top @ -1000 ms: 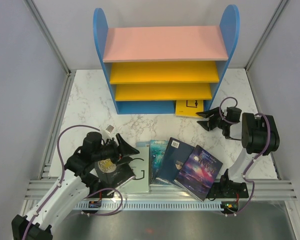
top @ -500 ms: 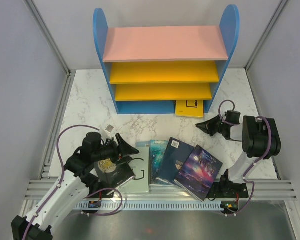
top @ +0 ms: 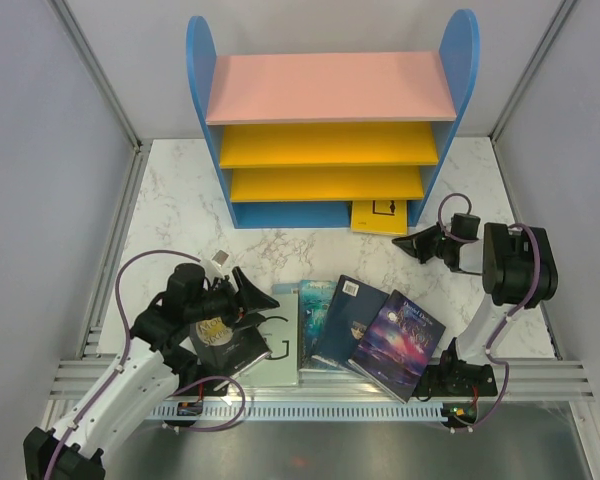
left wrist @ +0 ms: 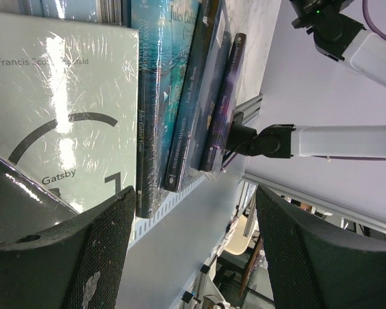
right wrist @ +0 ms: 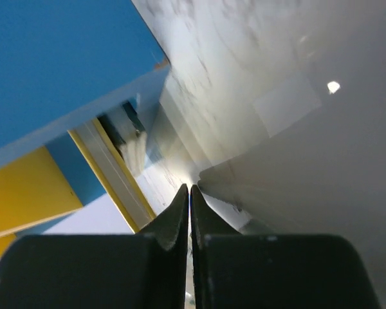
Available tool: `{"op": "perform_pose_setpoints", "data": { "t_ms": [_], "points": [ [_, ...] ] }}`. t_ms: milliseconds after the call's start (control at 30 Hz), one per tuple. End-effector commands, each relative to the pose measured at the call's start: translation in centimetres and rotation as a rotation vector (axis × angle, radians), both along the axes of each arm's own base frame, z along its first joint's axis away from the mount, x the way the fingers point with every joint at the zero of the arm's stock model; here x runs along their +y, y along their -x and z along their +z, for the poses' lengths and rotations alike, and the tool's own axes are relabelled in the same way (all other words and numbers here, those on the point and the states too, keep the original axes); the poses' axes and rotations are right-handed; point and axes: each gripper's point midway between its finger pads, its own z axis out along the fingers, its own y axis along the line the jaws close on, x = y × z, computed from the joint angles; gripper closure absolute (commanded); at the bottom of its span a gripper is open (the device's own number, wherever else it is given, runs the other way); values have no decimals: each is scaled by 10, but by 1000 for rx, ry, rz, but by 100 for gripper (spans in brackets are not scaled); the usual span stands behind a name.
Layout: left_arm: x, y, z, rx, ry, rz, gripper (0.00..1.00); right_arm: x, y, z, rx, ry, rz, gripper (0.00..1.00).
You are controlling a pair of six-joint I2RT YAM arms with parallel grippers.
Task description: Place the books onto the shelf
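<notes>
Before the shelf (top: 330, 90) lie the Gatsby book (left wrist: 58, 96) and the Wuthering Heights book (left wrist: 190, 129). The left fingers (left wrist: 64, 257) gape wide there. The right fingers (right wrist: 170, 222), pinched together and empty, sit beside the shelf's yellow book (top: 377, 215).

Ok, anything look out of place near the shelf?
The yellow book lies flat in the shelf's bottom right corner, its near edge poking out past the front. The right gripper's jaws are shut, empty, beside it.
</notes>
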Motion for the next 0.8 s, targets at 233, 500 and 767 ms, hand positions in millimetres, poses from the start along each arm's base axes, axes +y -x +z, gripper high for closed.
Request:
{"op": "perform_pose_setpoints", "data": {
  "t_ms": [233, 500, 767],
  "points": [
    [-1, -7, 6, -35, -1, -3, 22, -6, -27, -6, -3, -106, -161, 100],
    [-2, -4, 5, -30, 1, -16, 22, 12, -48, 6, -39, -128, -150, 100],
    [-1, 0, -3, -19, -25, -49, 22, 15, -24, 3, -23, -113, -132, 91]
  ]
}}
